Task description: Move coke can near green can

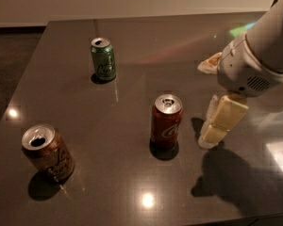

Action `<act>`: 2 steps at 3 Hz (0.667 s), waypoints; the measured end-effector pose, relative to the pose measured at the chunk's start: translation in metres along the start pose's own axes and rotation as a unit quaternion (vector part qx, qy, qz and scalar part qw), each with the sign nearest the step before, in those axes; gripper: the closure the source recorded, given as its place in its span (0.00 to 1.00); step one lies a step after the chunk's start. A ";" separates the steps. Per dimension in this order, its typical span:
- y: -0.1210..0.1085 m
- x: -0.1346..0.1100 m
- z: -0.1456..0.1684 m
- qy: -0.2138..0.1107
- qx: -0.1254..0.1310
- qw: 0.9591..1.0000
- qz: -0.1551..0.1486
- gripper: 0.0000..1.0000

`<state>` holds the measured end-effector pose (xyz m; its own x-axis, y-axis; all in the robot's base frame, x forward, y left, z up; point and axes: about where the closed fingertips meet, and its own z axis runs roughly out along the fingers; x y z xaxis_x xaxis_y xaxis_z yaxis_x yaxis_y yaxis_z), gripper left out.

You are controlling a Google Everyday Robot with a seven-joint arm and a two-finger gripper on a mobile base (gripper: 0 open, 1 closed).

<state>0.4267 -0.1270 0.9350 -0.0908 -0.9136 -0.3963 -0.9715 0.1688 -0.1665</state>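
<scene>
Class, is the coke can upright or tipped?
Upright: the coke can stands on its base, silver top up. The tool hangs beside it.

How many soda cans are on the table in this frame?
3: the green can at the back, the coke can mid-table beside the gripper, a brown-orange can front left. None looks hidden.
</scene>
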 end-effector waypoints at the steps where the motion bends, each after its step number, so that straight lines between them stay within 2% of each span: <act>1: 0.011 -0.022 0.020 -0.031 -0.024 0.999 -0.014 0.00; 2: 0.016 -0.037 0.036 -0.056 -0.039 0.997 -0.021 0.00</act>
<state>0.4224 -0.0775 0.9146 -0.0285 -0.8718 -0.4890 -0.9886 0.0971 -0.1154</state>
